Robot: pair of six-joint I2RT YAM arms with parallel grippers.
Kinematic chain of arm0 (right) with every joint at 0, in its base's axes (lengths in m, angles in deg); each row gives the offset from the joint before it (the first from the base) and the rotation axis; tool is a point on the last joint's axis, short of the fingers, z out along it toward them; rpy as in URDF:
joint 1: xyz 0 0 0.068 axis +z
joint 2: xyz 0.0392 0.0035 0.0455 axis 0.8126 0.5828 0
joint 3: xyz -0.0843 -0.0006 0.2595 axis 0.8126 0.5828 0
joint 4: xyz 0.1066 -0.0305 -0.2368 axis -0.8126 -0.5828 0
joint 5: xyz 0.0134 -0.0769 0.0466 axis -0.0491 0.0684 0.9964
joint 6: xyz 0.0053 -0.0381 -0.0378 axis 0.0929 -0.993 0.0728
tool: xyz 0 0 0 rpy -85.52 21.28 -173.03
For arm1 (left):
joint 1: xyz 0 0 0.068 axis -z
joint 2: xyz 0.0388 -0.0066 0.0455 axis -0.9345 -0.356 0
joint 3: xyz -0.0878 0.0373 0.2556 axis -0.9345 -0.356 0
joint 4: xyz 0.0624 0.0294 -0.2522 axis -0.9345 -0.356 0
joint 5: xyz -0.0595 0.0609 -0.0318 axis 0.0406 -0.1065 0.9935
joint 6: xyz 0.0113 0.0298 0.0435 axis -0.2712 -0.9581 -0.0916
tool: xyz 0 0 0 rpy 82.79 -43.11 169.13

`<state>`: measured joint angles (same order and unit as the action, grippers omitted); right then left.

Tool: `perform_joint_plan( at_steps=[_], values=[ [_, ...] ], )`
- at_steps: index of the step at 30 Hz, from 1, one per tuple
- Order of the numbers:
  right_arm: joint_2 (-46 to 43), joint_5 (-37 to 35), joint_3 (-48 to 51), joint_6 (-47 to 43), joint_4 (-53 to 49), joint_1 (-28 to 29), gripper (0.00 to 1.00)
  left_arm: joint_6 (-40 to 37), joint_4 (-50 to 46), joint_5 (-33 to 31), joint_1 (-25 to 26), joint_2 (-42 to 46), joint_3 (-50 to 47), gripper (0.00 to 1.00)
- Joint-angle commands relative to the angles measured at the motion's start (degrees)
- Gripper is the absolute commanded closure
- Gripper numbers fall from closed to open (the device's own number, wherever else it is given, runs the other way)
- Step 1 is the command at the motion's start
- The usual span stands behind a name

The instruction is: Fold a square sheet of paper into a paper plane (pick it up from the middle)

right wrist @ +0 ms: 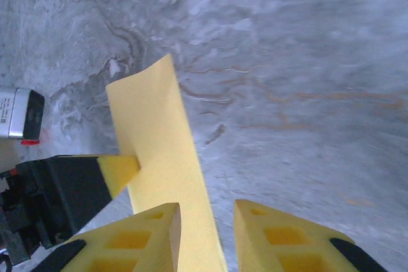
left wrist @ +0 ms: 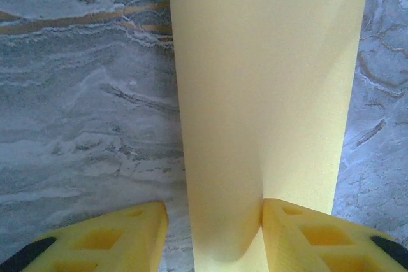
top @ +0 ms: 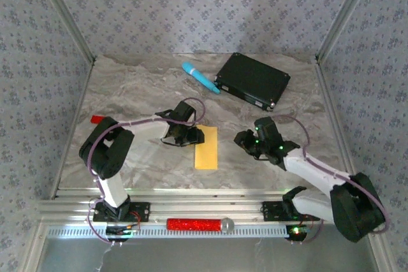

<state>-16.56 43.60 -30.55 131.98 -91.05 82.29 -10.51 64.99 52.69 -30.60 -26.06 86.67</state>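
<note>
Two layers of paper (top: 206,148) on the tabletop (top: 127,87). It lies doubled into a narrow rectangle midway between the arms, long side running away from the bases. No slanted folds and no point yet.

Left hand (top: 185,134): at the paper's far left corner. In the wrist view the jaws stand apart and straddle the paper's left long edge. One finger (left wrist: 312,234) touches the paper where the top layer curls up against it. The other finger sits over bare stone, with a gap to the paper's edge. Nothing is clamped.

Right hand (top: 252,143): to the right of the paper and apart from it in the top view. Jaws parted, nothing gripped. Its wrist view looks along the strip, and there the left hand's fingertip touches the paper's long edge.

Step in hand, as I read it: the first lengthwise half-fold, the one that sets the centre crease. The top layer bows up rather than lying flat, so the crease looks soft.

Next move probably calls for:
- pressing along the fold to flatten it, or opening the paper back out on that crease;
- then bringing two corners in to the centre line.

Either way, one hand should pin the paper while the other works under a thin edge. Paper this light is likely to slide on the stone or spring back.
</note>
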Motion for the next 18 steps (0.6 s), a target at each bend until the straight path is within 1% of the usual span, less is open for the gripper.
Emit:
perform_joint_plan(
  at_steps=[1,5,9,18],
  values=[
    [-5.31,-2.13,2.53,1.34,-2.61,-1.69,0.70,-1.20,-3.98,-4.79,0.17,-2.77,-0.35,0.55],
    [-10.17,-2.69,4.75,1.51,-4.66,-3.26,0.70,-2.14,-4.86,-4.72,0.05,-3.87,0.30,0.55],
    [-13.02,-1.82,5.82,0.81,-4.23,-4.22,0.69,-2.19,-5.03,-4.91,0.12,-4.79,0.79,0.54],
    [-11.79,0.93,5.67,-1.30,-4.95,-4.57,0.69,-3.00,-4.42,-4.70,0.04,-7.34,0.99,0.53]
  ],
)
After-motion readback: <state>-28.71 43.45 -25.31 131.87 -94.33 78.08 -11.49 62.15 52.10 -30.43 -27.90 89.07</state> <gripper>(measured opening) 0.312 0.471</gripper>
